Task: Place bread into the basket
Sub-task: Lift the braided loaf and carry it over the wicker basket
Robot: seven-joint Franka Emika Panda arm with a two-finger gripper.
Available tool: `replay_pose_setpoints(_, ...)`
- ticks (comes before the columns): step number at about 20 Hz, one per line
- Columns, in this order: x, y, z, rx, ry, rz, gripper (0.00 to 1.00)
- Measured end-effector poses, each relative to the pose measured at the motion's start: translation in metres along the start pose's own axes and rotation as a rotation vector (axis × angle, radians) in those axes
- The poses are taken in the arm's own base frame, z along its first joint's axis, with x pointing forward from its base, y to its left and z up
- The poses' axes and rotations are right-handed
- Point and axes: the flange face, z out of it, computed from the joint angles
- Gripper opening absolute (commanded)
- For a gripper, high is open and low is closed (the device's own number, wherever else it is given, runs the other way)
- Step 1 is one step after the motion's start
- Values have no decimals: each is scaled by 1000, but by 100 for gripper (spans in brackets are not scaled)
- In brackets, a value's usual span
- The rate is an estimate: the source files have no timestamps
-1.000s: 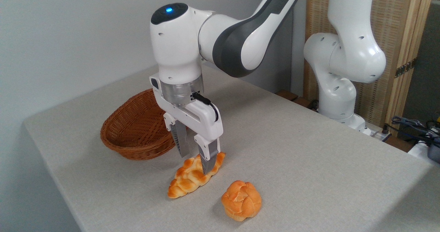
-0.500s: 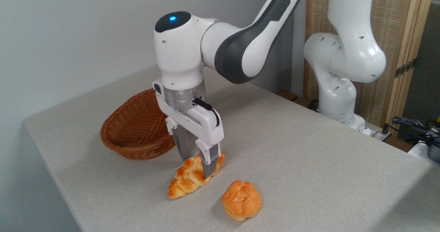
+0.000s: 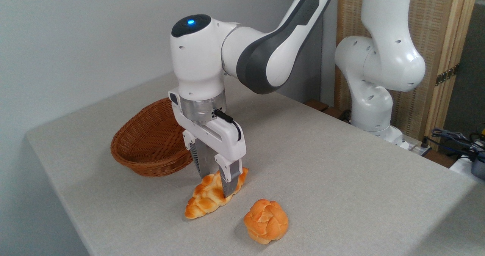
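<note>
Now that the gripper has been lowered and its jaws have just begun closing around the bread (still tabled), lifting toward the basket at 10 o'clock is expected.

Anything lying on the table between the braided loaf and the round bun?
No. The camera view shows only bare table between the braided loaf and the round bun.
</note>
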Motion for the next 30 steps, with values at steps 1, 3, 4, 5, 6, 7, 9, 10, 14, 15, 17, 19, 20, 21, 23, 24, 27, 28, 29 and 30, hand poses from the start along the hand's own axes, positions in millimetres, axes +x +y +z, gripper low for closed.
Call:
replay_pose_setpoints(1, 0, 0, 0, 0, 0, 0, 20)
replay_pose_setpoints(3, 0, 0, 0, 0, 0, 2, 20)
replay_pose_setpoints(4, 0, 0, 0, 0, 0, 4, 20)
replay_pose_setpoints(5, 0, 0, 0, 0, -1, 6, 20)
replay_pose_setpoints(6, 0, 0, 0, 0, -1, 8, 20)
replay_pose_setpoints(7, -1, -1, 0, 1, -2, 10, 20)
replay_pose_setpoints(9, -1, -1, 0, 0, -2, 11, 20)
replay_pose_setpoints(10, -1, -1, 1, 0, -3, 11, 20)
replay_pose_setpoints(14, -2, -1, -2, -4, -7, 10, 20)
replay_pose_setpoints(15, -1, 0, -5, -17, -21, 12, 20)
replay_pose_setpoints(17, 1, -1, -21, -43, -48, 15, 20)
replay_pose_setpoints(19, 5, -2, -44, -59, -64, 22, 20)
replay_pose_setpoints(20, 7, -3, -61, -66, -67, 24, 20)
replay_pose_setpoints(21, 9, -3, -70, -67, -67, 26, 20)
replay_pose_setpoints(23, 16, 0, -95, -64, -48, 34, 22)
replay_pose_setpoints(24, 23, 5, -101, -76, -28, 34, 23)
replay_pose_setpoints(27, 54, 46, -101, -131, 15, 17, 26)
replay_pose_setpoints(28, 66, 63, -98, -136, 18, 20, 28)
replay_pose_setpoints(29, 80, 82, -93, -136, 21, 24, 31)
replay_pose_setpoints(30, 92, 98, -88, -134, 27, 24, 40)
